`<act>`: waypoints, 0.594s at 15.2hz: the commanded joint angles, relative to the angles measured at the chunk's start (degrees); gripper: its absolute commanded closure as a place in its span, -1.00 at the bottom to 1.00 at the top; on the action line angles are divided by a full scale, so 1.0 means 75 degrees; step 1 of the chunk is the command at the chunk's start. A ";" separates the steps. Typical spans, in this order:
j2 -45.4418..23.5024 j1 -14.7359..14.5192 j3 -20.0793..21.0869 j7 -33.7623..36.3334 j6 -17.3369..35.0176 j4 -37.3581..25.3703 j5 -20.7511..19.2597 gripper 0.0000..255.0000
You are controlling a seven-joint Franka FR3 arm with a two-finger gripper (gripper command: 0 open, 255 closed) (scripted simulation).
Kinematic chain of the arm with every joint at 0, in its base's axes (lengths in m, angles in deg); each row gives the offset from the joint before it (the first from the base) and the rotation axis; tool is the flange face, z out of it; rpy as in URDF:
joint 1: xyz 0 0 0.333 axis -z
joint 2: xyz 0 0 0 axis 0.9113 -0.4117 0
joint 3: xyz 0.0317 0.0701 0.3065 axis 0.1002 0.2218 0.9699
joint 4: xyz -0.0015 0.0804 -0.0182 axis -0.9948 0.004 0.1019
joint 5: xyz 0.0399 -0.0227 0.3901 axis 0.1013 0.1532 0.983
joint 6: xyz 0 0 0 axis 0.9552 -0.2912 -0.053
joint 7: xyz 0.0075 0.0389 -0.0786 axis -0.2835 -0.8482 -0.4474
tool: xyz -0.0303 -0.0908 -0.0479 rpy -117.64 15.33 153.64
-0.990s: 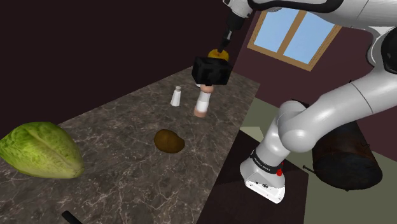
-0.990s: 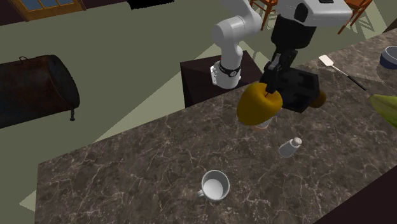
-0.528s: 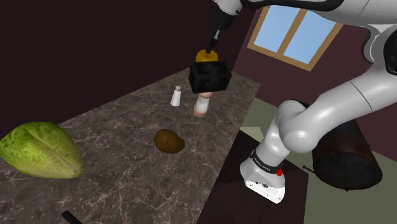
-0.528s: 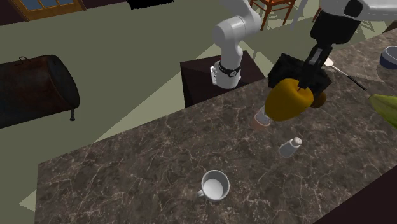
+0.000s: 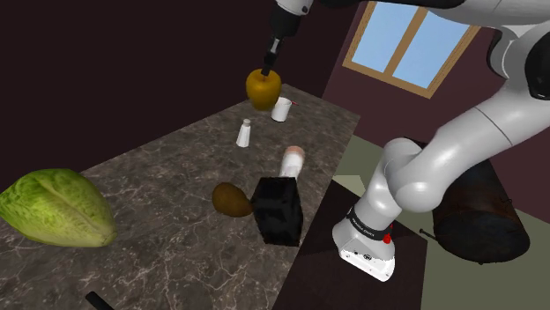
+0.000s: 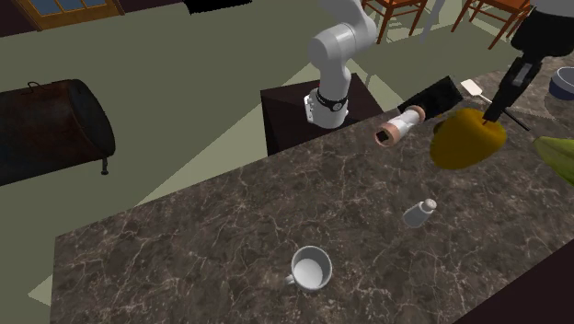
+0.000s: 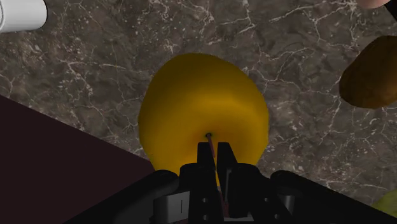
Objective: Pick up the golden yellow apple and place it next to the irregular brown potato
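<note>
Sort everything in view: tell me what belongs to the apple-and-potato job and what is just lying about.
Belongs to the job:
- apple, held up by its stem
- hand, shut on that stem
- potato

Just lying about:
- lettuce
- shaker
- mug
- black box
- pink-ended tube

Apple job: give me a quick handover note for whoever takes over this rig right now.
The claw is shut on the stem of the yellow apple, held high above the marble counter.
The brown potato lies on the counter beside a black box.
Done: apple lifted.
Left: carry it to the potato, lower it, release it next to the potato.
</note>
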 commanded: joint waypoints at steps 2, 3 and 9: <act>-0.0369 -0.0164 0.0347 0.0476 -0.0025 -0.0329 0.0084 1.00; -0.0510 -0.0220 0.0467 0.0640 -0.0038 -0.0459 0.0106 1.00; -0.1482 -0.0545 0.1143 0.1607 -0.0177 -0.1426 0.0147 1.00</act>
